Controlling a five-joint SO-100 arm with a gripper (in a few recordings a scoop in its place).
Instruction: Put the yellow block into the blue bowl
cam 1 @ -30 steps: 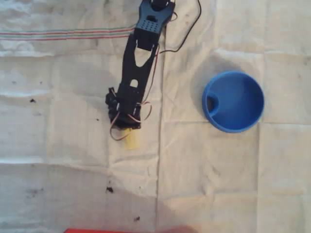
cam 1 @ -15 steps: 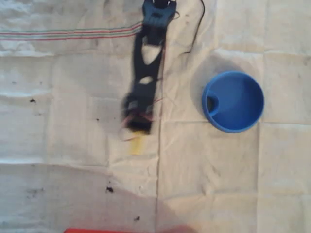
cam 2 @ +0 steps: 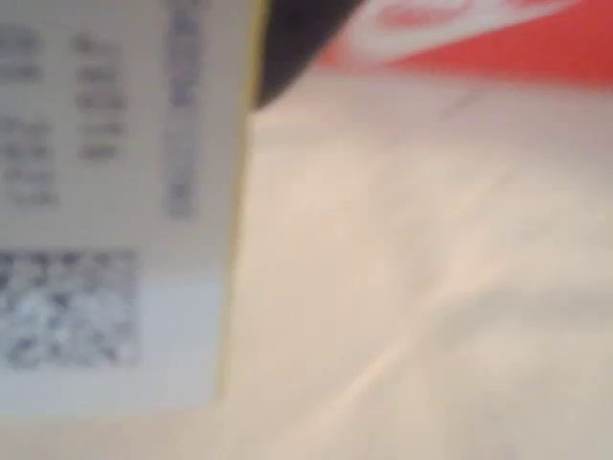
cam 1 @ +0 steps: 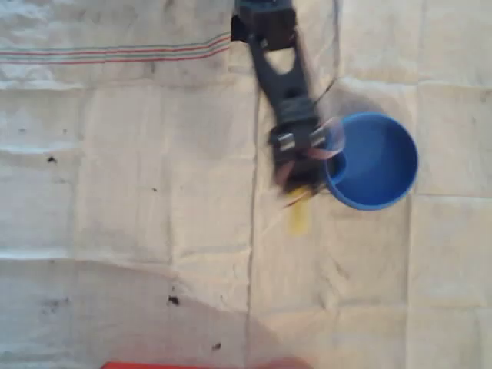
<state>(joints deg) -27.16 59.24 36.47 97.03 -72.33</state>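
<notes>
Soft even daylight; arm [cam 1: 288, 115] motion-blurred overhead, wrist view wholly out of focus.

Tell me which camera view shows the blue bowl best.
The overhead view: the blue bowl shows whole from above, with only its left rim crossed by the blurred arm. The wrist view gives blurred cloth and a close printed surface instead.

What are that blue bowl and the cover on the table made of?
The blue bowl looks like moulded plastic: one even bright colour, smooth upright walls, a matte to faintly glossy finish. The table cover looks like woven cloth, off-white and matte: it shows fold creases, thin coloured stripes near the top of the overhead view and dark specks.
</notes>
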